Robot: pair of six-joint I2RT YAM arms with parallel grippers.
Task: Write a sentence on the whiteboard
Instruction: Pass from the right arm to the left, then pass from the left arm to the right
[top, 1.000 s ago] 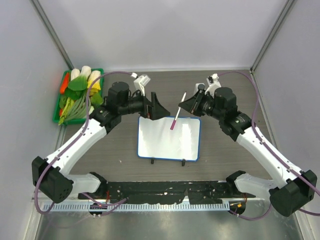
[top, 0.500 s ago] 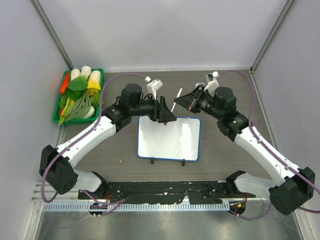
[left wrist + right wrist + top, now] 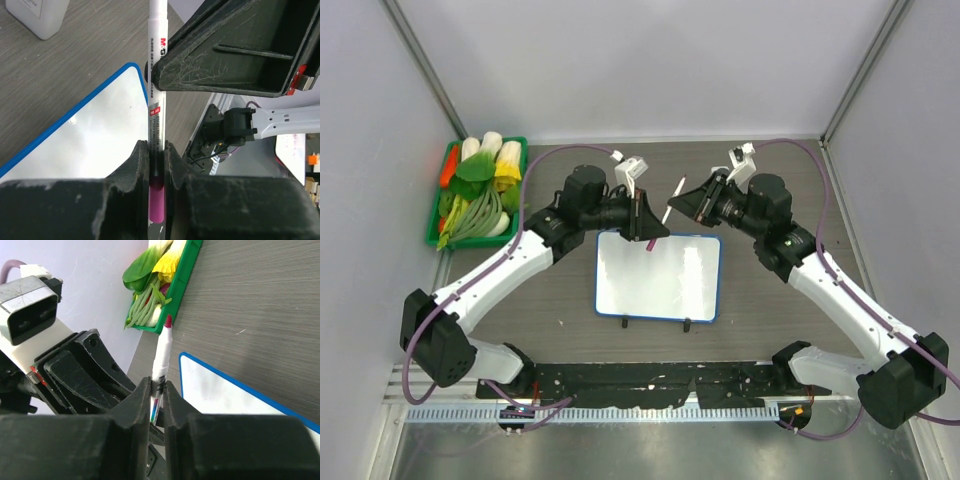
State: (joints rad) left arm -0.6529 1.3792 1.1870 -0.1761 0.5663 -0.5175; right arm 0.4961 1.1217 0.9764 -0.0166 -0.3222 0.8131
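Note:
The whiteboard lies flat mid-table, white with a thin blue rim and a blank face; no sentence is in view. Above its far edge a white marker slants between both grippers. My right gripper is shut on the marker's barrel, and its dark red end points away. My left gripper is shut on the pink cap at the marker's lower end. In the left wrist view one black right finger crosses the barrel.
A green tray of vegetables sits at the far left, also in the right wrist view as a green tray. A white bottle stands beyond the board. Two black clip feet hold the board's near edge.
My left arm swung in from the left and its jaws closed on the marker's pink cap. My right gripper kept holding the marker high above the board.

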